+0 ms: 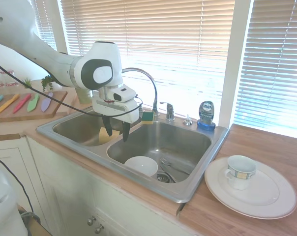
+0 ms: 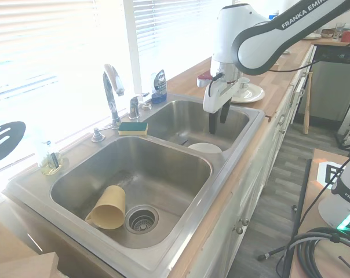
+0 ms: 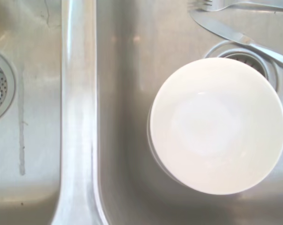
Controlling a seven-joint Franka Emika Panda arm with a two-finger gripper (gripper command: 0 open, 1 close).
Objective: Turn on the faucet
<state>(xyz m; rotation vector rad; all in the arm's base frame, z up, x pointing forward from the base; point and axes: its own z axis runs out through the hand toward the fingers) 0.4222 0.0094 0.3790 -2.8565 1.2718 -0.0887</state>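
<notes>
In the first exterior view, the gripper (image 1: 115, 132) is held above the divider of the sink (image 1: 197, 183), its fingers parted and empty. The approach step is judged to be in hand: the faucet (image 1: 146, 81) is not yet touched. It is seen as a thin chrome gooseneck arching up from the back rim, with a small lever (image 1: 169, 112) beside its base, near the blue soap bottle (image 1: 206, 115).

In the second exterior view, the gripper (image 2: 218, 122) is shown well apart from the faucet (image 2: 110, 92) and its lever (image 2: 134, 106). A reach toward the back rim is called for next.

In the wrist view, only a white bowl (image 3: 215, 125) and cutlery (image 3: 240, 37) in the basin are seen.
</notes>
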